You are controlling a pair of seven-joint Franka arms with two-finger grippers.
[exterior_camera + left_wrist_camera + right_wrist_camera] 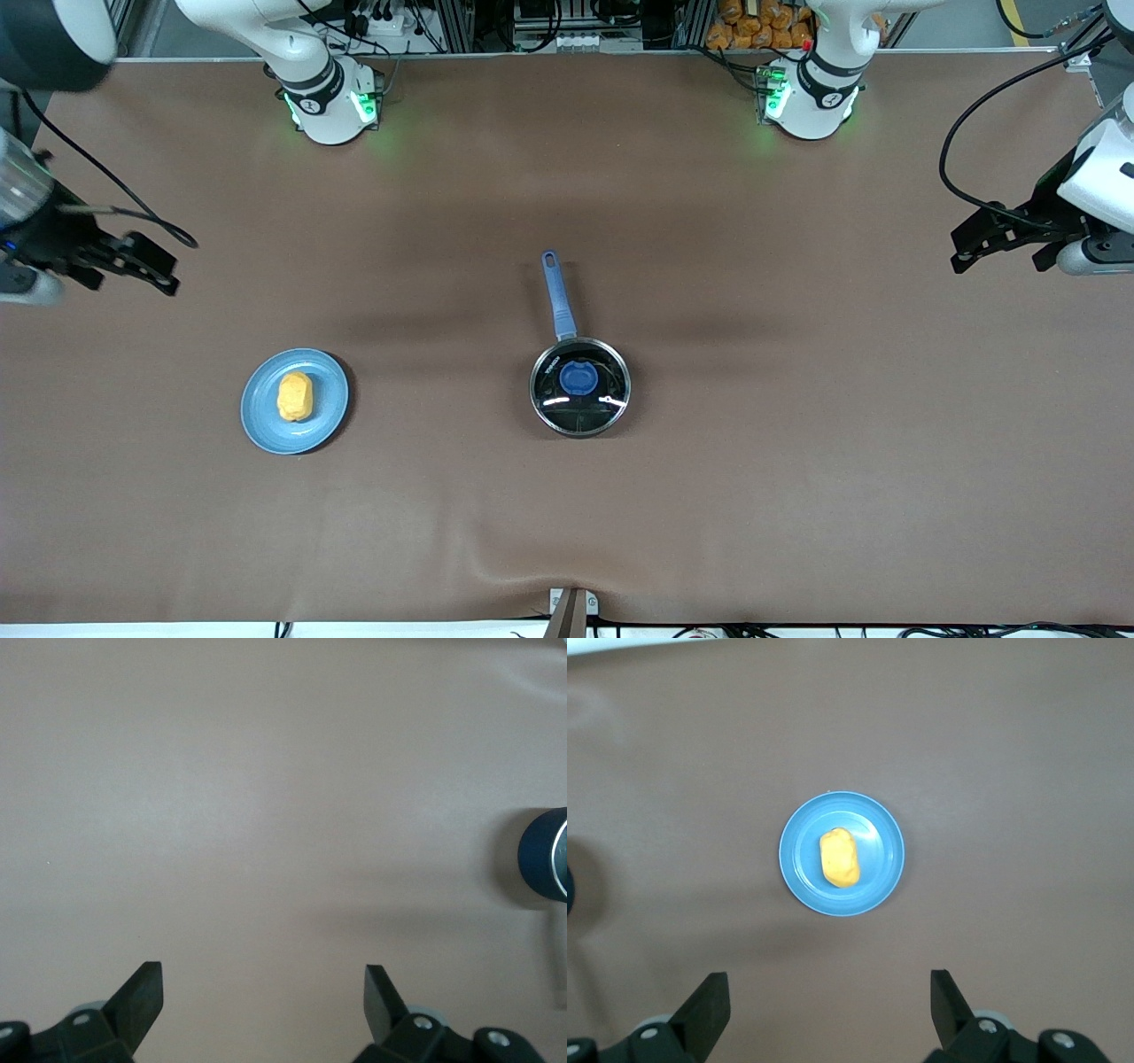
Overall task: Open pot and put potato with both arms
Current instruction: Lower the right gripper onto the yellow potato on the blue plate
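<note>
The black pot [580, 388] stands mid-table with its glass lid on, blue knob [578, 379] up, and its blue handle [558, 295] pointing toward the robots' bases. The yellow-orange potato [295, 396] lies on a light-blue plate [324, 424] toward the right arm's end; both show in the right wrist view, potato [839, 858] on plate [799, 877]. My right gripper [151, 266] is open and empty, up over the table's right-arm end. My left gripper [997, 248] is open and empty, up over the left-arm end; the pot's edge [540, 855] shows in its wrist view.
The brown table cover [709, 496] has a small fold at the near edge by a metal bracket [571, 610]. The arm bases [332, 97] stand along the farthest edge from the front camera.
</note>
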